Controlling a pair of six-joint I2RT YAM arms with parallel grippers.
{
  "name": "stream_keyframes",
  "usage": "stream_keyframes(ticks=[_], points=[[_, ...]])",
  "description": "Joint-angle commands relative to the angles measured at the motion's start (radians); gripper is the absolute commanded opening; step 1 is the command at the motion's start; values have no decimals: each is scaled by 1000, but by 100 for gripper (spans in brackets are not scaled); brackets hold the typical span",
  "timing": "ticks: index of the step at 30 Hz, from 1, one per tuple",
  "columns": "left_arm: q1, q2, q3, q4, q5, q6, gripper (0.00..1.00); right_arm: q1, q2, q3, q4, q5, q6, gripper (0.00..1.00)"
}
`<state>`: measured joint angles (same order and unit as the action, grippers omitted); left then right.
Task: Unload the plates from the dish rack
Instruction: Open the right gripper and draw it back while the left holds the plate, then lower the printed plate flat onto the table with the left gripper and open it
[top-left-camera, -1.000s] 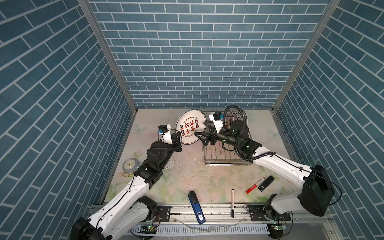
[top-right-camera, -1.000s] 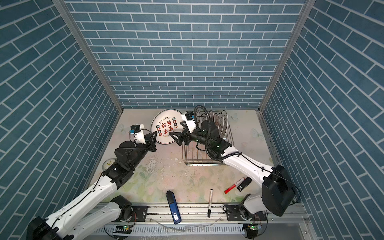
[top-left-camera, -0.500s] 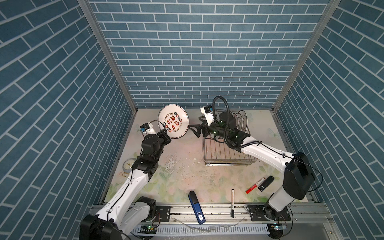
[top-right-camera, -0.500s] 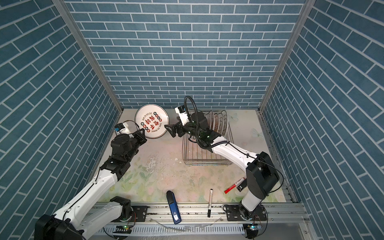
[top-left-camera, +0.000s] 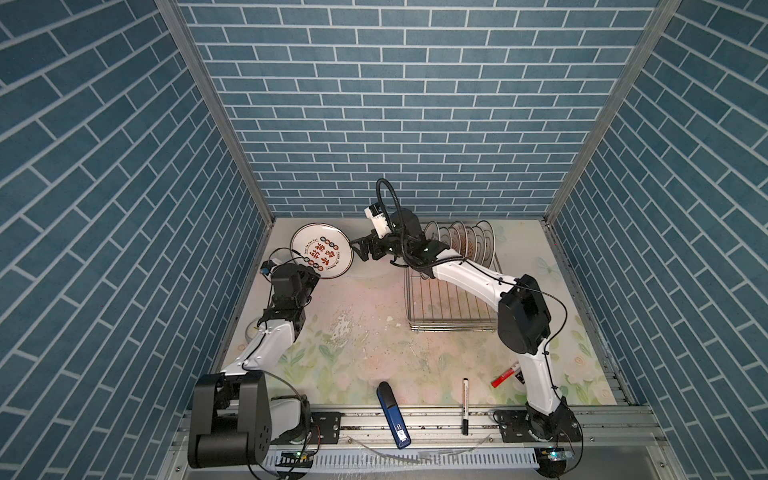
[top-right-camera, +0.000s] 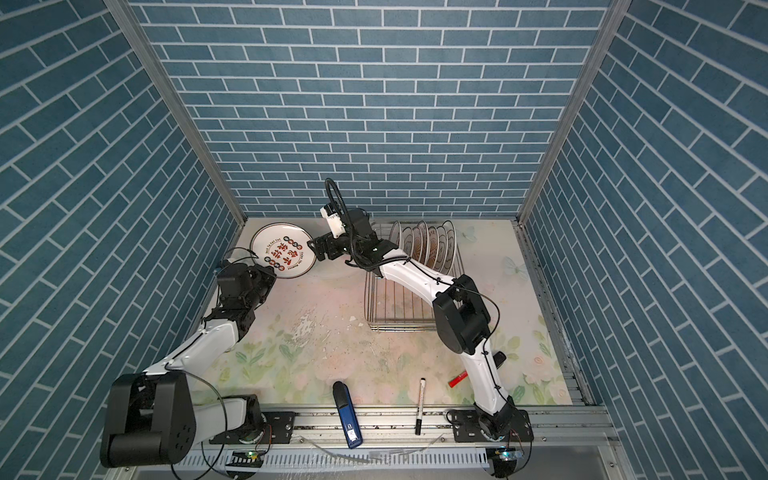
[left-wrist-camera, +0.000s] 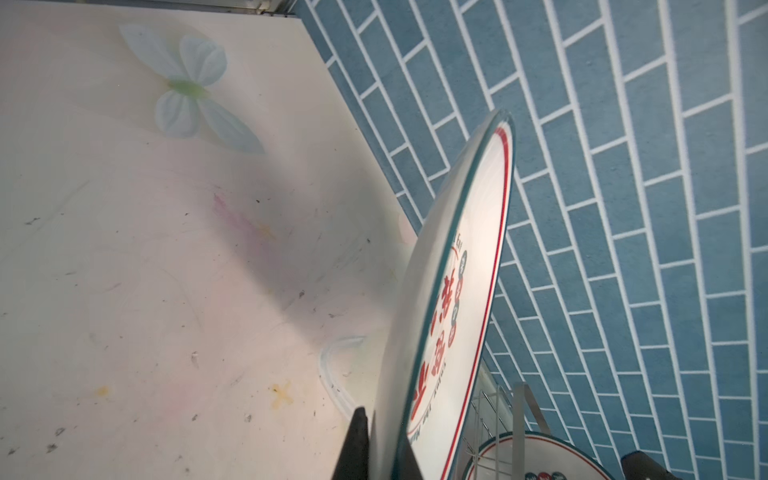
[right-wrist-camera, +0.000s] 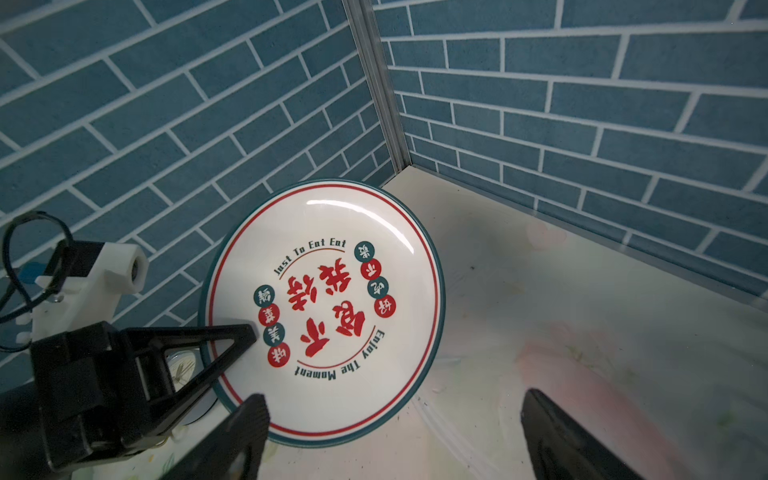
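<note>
Plate (top-left-camera: 322, 250) clenched in L jaws; R jaws released beside it; rack (top-left-camera: 449, 309) under R arm (top-left-camera: 465, 272); pen (top-left-camera: 465, 405) at front.

1. The clock (top-left-camera: 250, 329) is mostly hidden behind the left arm (top-left-camera: 270, 345) in both top views.
2. The racked plates (top-left-camera: 469, 243) have prints too small to read, and the right arm (top-left-camera: 465, 276) covers their lower edges.
3. The held plate (left-wrist-camera: 453, 291) is cut off by the left wrist view's edge.
4. The right jaws are blurred and cropped in the right wrist view.

Down at the near edge of the floral tabletop (top-left-camera: 365, 353), a blue stapler (top-left-camera: 392, 413) lies out over the front rail, a black-capped white pen (top-left-camera: 465, 405) just right of it, a red marker (top-left-camera: 505, 376) further right; far left, a small round clock (top-left-camera: 250, 329), partly hidden
</note>
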<state>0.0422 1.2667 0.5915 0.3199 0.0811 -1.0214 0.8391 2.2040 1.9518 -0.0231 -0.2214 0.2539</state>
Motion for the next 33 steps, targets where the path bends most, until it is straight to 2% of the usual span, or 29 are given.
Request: stream_keyframes(ticks=[1,4,11,14,20,29,32,33], points=[[27,66,27,118,41,-30,0,5,107,148,-115,14,-8,95],[63,175,31,208,97,-73,0,8,200,262,-157,-5,6,95],[75,259,34,238,43,-66,0,15,335,431,-225,-42,-11,95],[81,318,39,290,73,-74,0,17,358,440,-216,-56,-19,95],[96,431,39,403,109,-168,0,18,381,439,-204,-93,-30,95],[96,490,42,419,91,-210,0,18,399,422,-199,-111,-49,95],[96,525,54,425,115,-219,0,18,393,400,-190,-110,-47,95],[96,535,51,437,115,-224,3,20,389,390,-186,-111,-47,95]])
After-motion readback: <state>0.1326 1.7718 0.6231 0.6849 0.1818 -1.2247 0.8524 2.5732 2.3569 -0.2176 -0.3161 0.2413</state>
